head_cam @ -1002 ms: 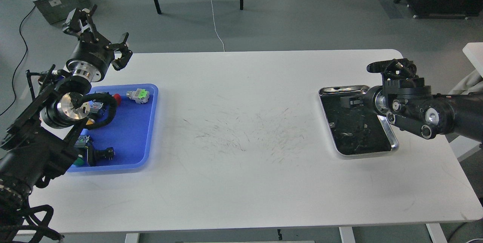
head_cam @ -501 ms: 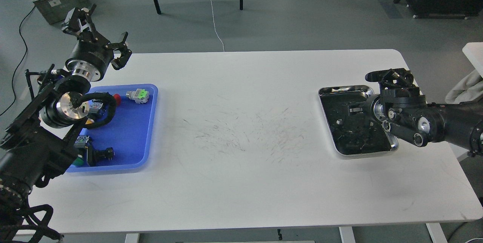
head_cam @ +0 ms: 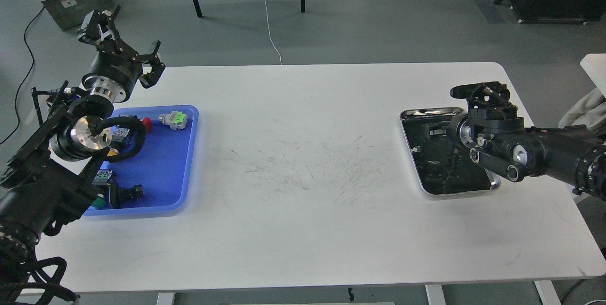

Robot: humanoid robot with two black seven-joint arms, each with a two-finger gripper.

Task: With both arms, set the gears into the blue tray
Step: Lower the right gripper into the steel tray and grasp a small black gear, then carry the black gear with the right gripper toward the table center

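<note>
Left gripper (head_cam: pixel 124 35) hung wide open past the blue tray (head_cam: pixel 165 163), holding nothing. Right gripper (head_cam: pixel 438 130) reached over the steel tray (head_cam: pixel 428 112); fingers too dark to tell apart. Couldn't pick out the gears. Push-buttons (head_cam: pixel 173 119) lay in the blue tray.

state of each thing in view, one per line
left gripper: open, empty, raised beyond the blue tray
right gripper: over the steel tray, open or shut unclear
blue tray: flat, holds push-button switches
steel tray: flat, dark inside, contents unclear
gears: not discernible
</note>
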